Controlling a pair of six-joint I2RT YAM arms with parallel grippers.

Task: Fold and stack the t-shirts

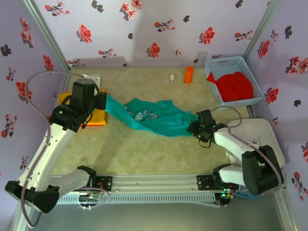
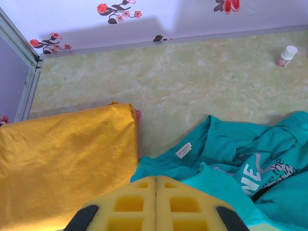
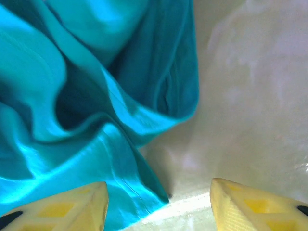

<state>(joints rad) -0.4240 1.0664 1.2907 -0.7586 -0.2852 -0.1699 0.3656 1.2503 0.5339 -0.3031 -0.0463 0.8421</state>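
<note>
The teal t-shirt [image 1: 154, 118] lies crumpled and drawn out across the middle of the table, with white print facing up. At its left end my left gripper [image 1: 105, 102] is shut on the cloth; in the left wrist view the pads [image 2: 156, 179] meet and teal t-shirt [image 2: 269, 159] spreads out from under them. A folded yellow-orange t-shirt [image 1: 97, 118] lies at the left, beside and under that gripper, and shows as a flat yellow-orange t-shirt [image 2: 62, 163]. At the shirt's right end my right gripper [image 1: 192, 128] is open, low over the table, the teal hem [image 3: 139, 192] between its fingers [image 3: 159, 204].
A light blue lattice basket [image 1: 226, 61] at the back right holds red t-shirts [image 1: 236, 85]. An orange cylinder [image 1: 188, 74] and a small white bottle [image 1: 172, 78] stand near the back wall. A white panel [image 1: 260, 130] lies at the right edge.
</note>
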